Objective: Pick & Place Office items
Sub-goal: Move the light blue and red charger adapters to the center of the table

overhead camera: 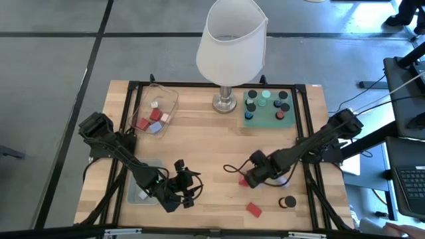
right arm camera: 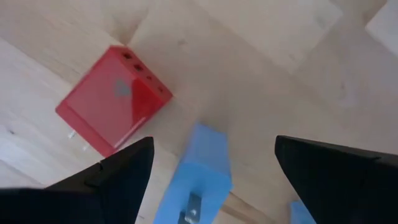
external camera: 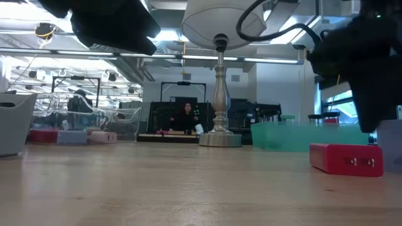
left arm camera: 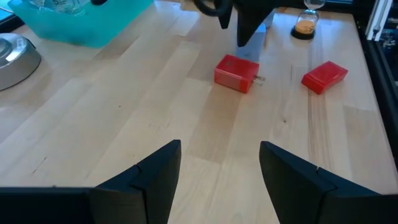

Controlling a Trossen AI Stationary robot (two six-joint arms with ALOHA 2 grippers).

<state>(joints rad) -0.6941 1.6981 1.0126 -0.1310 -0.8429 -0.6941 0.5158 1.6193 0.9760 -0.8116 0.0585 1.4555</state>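
Right gripper (right arm camera: 211, 171) hangs low over blue block (right arm camera: 202, 171), jaws spread wide, grasping nothing. Red block (right arm camera: 112, 99) lies just beside blue block. Risk: finger may bump red block away. Left gripper (left arm camera: 217, 177) spread too, over the table's front half.

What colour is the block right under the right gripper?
Blue block, clearest in the right wrist view, beside a red piece.

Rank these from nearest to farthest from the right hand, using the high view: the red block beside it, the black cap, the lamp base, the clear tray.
1. Red block, right beside the right hand.
2. Black cap, near the front edge.
3. Lamp base, at the back centre.
4. Clear tray, back left.
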